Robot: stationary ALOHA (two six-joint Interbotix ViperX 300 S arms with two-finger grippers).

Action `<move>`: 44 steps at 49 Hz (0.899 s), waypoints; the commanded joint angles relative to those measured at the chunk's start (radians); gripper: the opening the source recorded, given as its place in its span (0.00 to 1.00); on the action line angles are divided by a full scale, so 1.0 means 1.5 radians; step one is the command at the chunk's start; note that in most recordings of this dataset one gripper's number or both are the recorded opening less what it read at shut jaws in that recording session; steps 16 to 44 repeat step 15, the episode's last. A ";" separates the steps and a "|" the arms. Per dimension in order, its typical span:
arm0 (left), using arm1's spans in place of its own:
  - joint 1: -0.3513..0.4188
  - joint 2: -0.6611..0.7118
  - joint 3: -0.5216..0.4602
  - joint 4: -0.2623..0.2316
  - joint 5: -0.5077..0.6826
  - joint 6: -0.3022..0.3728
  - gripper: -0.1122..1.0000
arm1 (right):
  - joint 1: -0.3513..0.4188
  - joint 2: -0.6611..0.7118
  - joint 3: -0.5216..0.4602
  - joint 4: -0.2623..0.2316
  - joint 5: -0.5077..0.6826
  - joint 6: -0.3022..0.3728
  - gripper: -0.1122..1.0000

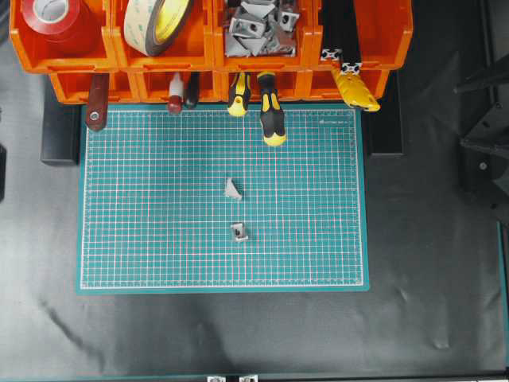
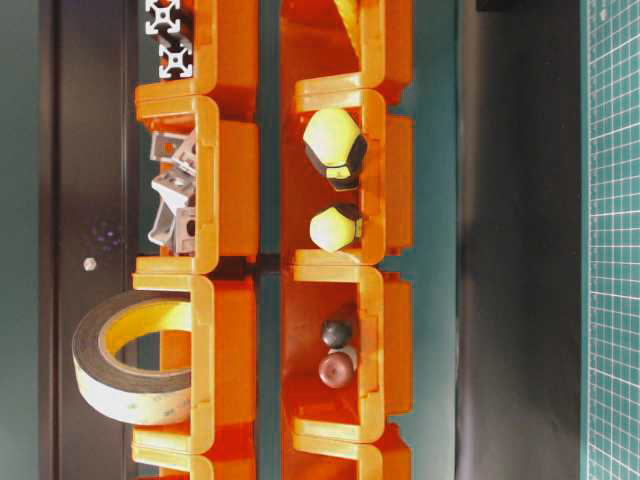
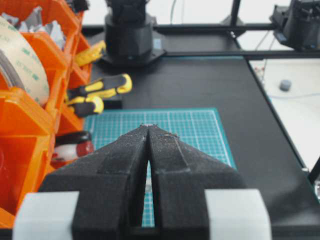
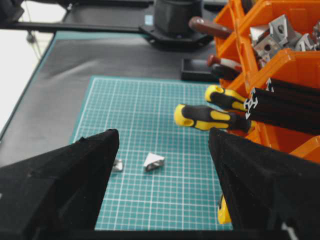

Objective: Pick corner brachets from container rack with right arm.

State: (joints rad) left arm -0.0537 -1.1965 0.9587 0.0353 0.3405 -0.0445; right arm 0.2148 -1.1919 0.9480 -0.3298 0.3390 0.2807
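The orange container rack (image 1: 262,60) runs along the top of the overhead view. One upper bin holds a heap of grey corner brackets (image 1: 256,30), which also show in the table-level view (image 2: 174,196) and the right wrist view (image 4: 272,36). Two more brackets lie on the green mat, one (image 1: 231,189) above the other (image 1: 238,231). In the right wrist view they (image 4: 154,161) lie on the mat ahead of my right gripper (image 4: 164,134), which is wide open and empty, beside the rack (image 4: 295,62). My left gripper (image 3: 149,126) is shut and empty to the left of the mat.
Yellow-black screwdrivers (image 1: 272,119) and red-handled tools (image 1: 176,95) stick out of the lower bins over the mat (image 1: 159,239). Tape rolls (image 1: 155,24) and black profile bars (image 1: 342,36) fill other bins. Arm parts (image 1: 485,127) stand at the right edge.
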 commanded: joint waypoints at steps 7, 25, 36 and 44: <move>-0.001 0.005 -0.006 0.001 -0.003 -0.001 0.10 | -0.002 0.004 -0.007 0.001 0.001 0.001 0.74; -0.001 0.005 -0.006 0.001 -0.003 -0.001 0.10 | -0.002 0.004 -0.005 0.001 0.001 0.001 0.74; -0.001 0.005 -0.006 0.001 -0.003 -0.001 0.10 | -0.002 0.004 -0.005 0.001 0.001 0.001 0.74; -0.001 0.005 -0.006 0.001 -0.003 -0.001 0.10 | -0.002 0.004 -0.005 0.001 0.001 0.001 0.74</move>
